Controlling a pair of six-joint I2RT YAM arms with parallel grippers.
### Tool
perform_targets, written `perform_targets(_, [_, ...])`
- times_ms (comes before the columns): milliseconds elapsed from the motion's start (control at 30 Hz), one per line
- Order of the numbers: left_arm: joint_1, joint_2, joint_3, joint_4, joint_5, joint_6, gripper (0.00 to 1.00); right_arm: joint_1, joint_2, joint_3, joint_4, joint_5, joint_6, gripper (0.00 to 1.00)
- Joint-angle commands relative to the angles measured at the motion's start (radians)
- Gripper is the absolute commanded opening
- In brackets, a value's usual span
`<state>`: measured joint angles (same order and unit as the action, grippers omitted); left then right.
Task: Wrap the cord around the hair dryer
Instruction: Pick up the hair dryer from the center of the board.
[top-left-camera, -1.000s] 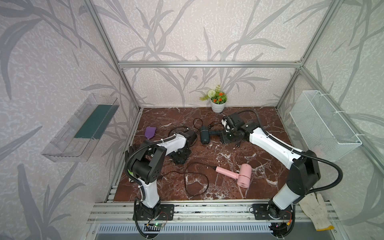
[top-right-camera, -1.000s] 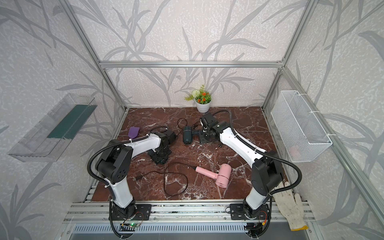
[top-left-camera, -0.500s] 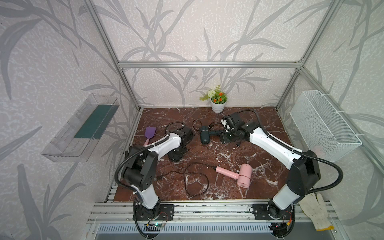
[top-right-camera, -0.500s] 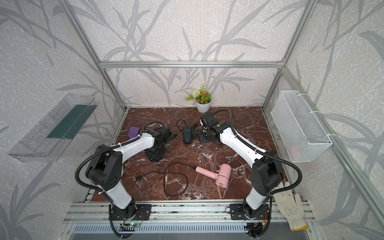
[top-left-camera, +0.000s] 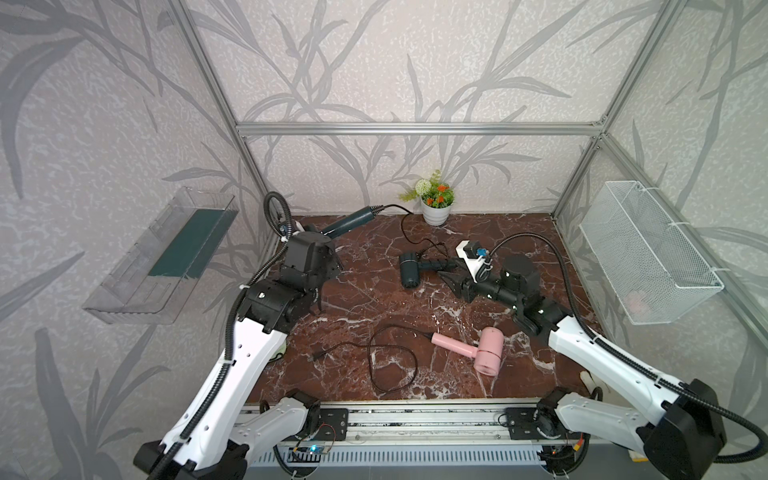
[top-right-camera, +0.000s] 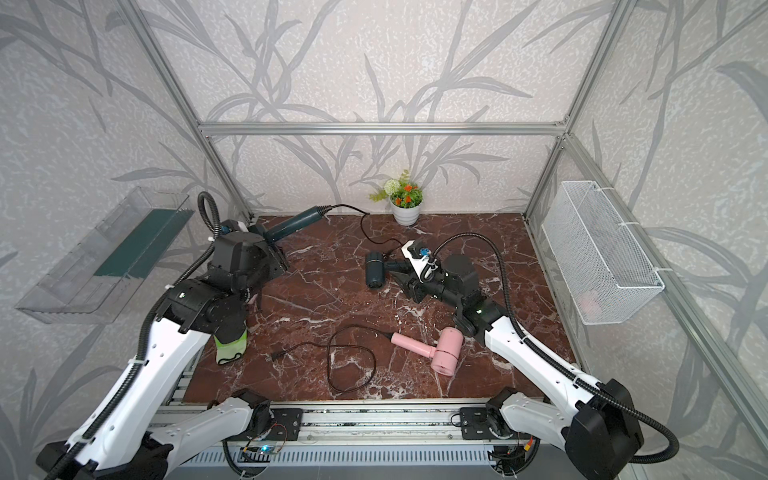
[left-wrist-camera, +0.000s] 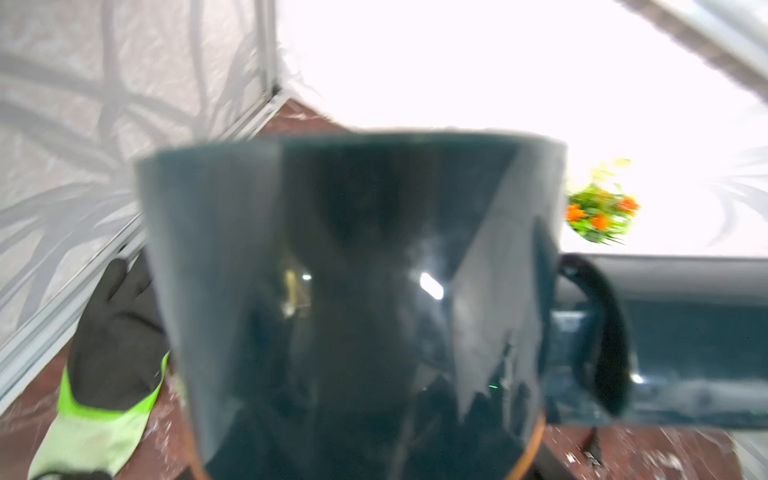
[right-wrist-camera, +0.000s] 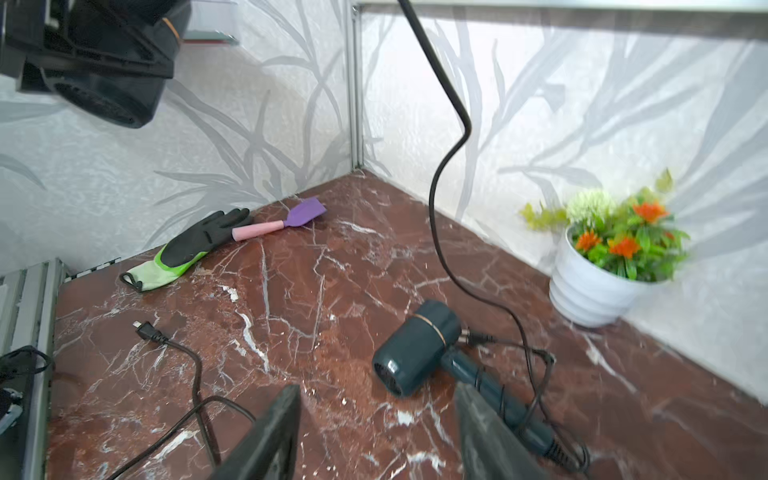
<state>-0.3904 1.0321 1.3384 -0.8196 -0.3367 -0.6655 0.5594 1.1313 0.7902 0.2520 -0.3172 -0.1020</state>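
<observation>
Higher now, hair dryer (top-left-camera: 353, 219) in left hand (top-left-camera: 308, 233), handle toward plant (top-left-camera: 435, 199)

Lab test cell, aluminium frame (top-left-camera: 415, 129) (wallpapered panels (top-left-camera: 415, 62))

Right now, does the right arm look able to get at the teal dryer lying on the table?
Probably yes. The right end effector is open and empty, right beside the handle of the teal dryer, nothing between. The cord hanging from the lifted dryer trails close by and could snag.
</observation>
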Motion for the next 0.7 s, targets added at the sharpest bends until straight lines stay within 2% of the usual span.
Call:
perform_targets(0, [0.004, -0.013, 0.088, 0.136, 0.150, 0.139, 0.00, -0.025, -0.005, -0.052, 0.302, -0.103, -0.131, 0.63])
perform_targets(167, [0.004, 0.031, 0.221, 0.169, 0.284, 0.148, 0.00, -0.096, 0.014, -0.105, 0.402, -0.116, -0.162, 0.66])
perform_targets(333, [0.003, 0.134, 0.281, 0.265, 0.411, 0.087, 0.00, -0.164, 0.045, -0.175, 0.533, -0.082, -0.112, 0.67])
perform_targets(500, [0.004, 0.232, 0.331, 0.445, 0.517, 0.034, 0.00, -0.177, 0.006, -0.212, 0.508, -0.053, -0.118, 0.68])
perform_targets(667, [-0.003, 0.311, 0.494, 0.424, 0.573, 0.011, 0.00, -0.235, -0.047, -0.269, 0.500, -0.077, -0.142, 0.69])
